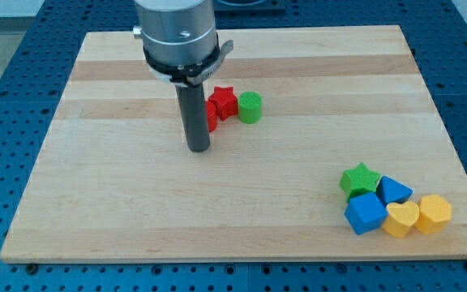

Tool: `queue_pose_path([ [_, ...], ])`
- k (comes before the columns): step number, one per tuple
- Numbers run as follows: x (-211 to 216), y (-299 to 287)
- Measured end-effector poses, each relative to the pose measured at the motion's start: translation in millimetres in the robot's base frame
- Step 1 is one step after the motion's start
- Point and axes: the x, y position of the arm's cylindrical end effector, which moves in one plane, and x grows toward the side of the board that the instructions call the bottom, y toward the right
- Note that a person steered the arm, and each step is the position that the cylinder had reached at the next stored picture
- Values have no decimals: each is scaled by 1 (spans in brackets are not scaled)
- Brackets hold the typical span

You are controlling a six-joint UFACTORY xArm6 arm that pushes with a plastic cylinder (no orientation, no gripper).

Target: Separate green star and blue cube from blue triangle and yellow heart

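The tip [199,149] has no jaws; it stands far from the lower-right cluster. Green star [359,178] and blue cube [366,214] touch blue triangle [394,191] and yellow heart [401,218]. Light and rigid, they likely slide easily when pushed on their right-hand faces.

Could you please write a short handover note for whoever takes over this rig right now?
My tip rests on the board at the view's upper middle, just left of a partly hidden red block, a red star and a green cylinder, far from the job's blocks.
Green star, blue cube, blue triangle and yellow heart sit packed together at the view's lower right, with a yellow block beside them.
Done: nothing visible.
Left: push star and cube away from triangle and heart.
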Motion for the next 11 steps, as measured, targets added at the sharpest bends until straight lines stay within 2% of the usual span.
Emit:
queue_pose_path([
  [1, 3, 29],
  [2, -10, 94],
  [3, -3, 178],
  [4, 26, 213],
  [6, 50, 213],
  [8, 43, 258],
  [11, 58, 272],
])
